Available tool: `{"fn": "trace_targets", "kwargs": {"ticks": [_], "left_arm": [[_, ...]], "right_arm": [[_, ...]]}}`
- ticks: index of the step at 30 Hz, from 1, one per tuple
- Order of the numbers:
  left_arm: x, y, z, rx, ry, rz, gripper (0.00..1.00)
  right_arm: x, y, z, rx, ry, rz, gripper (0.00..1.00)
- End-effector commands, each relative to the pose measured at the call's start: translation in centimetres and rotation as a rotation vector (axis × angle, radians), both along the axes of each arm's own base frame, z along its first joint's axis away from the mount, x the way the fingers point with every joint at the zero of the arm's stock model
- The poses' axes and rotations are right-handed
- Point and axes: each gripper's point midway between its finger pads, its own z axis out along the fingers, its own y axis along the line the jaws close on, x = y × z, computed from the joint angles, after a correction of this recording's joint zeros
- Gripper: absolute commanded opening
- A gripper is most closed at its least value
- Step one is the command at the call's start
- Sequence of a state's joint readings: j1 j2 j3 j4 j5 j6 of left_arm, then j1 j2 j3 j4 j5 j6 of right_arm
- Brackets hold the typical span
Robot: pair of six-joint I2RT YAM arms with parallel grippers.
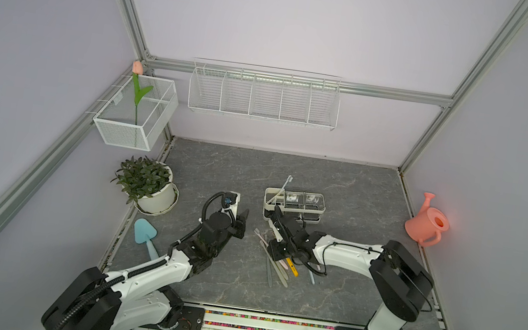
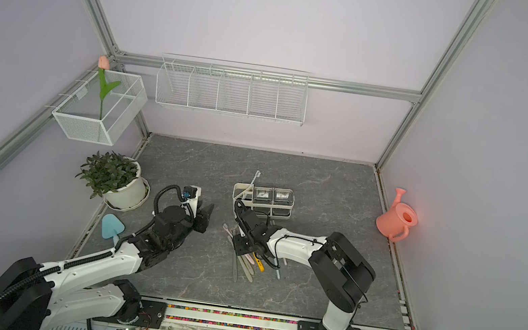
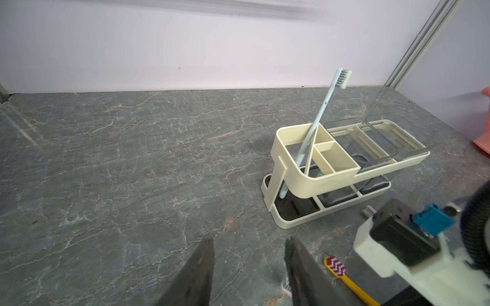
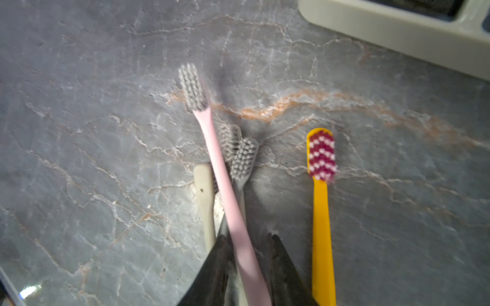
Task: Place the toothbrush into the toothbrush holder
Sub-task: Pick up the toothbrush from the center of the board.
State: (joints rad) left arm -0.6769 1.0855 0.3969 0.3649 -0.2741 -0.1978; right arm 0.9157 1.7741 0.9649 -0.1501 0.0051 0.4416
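- Progress: partial. One light blue toothbrush (image 3: 315,124) stands tilted in the end compartment of the toothbrush holder (image 3: 331,181), bristles up and foot on the base tray. I judge that placement complete.
- Holder: it sits on the grey marble-pattern table (image 3: 132,159), toward the back. Two clear cups (image 3: 371,143) fill its other two compartments. In a top view the holder (image 1: 310,211) lies just beyond the right arm's wrist.
- Outstanding stock: a loose pile of toothbrushes (image 1: 275,267) lies flat on the table just in front of the holder. The right wrist view shows a pink toothbrush (image 4: 224,185), grey toothbrushes (image 4: 244,159), a cream handle (image 4: 205,198) and, slightly apart, a yellow toothbrush (image 4: 320,225) with red-and-white bristles.
- Right gripper (image 4: 249,235): it is low over the pile, with its jaws drawn narrow on either side of the pink toothbrush's handle. The picture is blurred, so I cannot tell whether the pads already press on the handle. The pink toothbrush crosses over the grey ones, its head pointing toward the holder.
- Left gripper (image 3: 250,238): its jaws stand about half apart with nothing between them, over bare table beside the holder. It takes no part in the work.
- Assessment: the step in hand appears to be the pick-up of the pink toothbrush.
- Remaining work, on my reading:
  - a firm grip and a lift clear of the pile;
  - turning the toothbrush upright;
  - lowering it into the open compartment beside the blue one;
  - the other brushes, if they are wanted as well.
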Motion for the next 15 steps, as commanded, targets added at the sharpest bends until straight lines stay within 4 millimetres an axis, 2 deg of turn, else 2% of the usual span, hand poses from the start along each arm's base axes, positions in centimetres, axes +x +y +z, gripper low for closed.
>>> {"fn": "trace_targets", "kwargs": {"ticks": [1,7,8,15], "left_arm": [[0.52,-0.63,1.51,-0.030,-0.015,-0.008,0.48],[0.58,-0.84,1.29,-0.027,-0.006,-0.014,0.48],[0.59,-0.88,1.26,-0.026,-0.005,-0.015,0.48],[0.73,-1.06,0.95,-0.021,0.008,-0.016,0.48]], "right_arm": [[0.20,-1.05,-1.13,-0.076,0.020,-0.027,0.30],[0.16,-1.05,-1.88,-0.097,0.036,-0.023,0.28],[0.12,-1.04,-1.96,-0.096,0.039,-0.021,0.25],[0.11,-0.82,-1.42,-0.075,0.027,-0.012,0.17]]}}
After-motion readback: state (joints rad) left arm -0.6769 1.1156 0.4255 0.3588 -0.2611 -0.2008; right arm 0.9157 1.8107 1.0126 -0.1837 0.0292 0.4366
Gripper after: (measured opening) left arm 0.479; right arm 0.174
